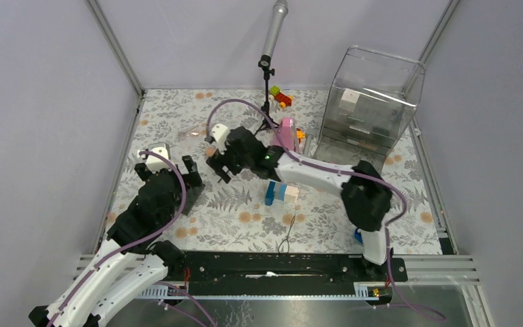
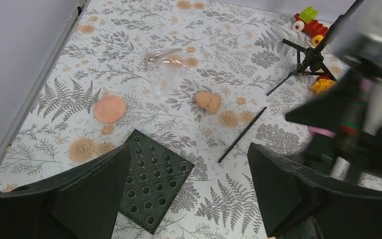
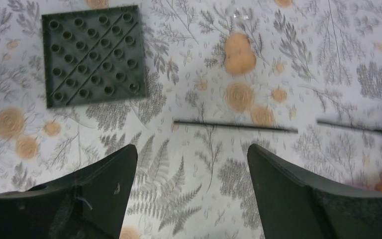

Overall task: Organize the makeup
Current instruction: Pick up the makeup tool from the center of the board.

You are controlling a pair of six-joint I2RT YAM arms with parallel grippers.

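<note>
Left wrist view, reading across: beyond my left gripper (image 2: 188, 149), whose fingers are spread with nothing between them, a flat round peach sponge (image 2: 109, 108) lies off to the left. The dark studded square (image 2: 151, 181) sits by the left finger. A lumpy peach sponge (image 2: 208, 101) lies farther ahead, and a thin black pencil (image 2: 242, 135) slants before the right finger. My right gripper (image 3: 192, 149) is spread too, the pencil lying crosswise just past its tips.
</note>
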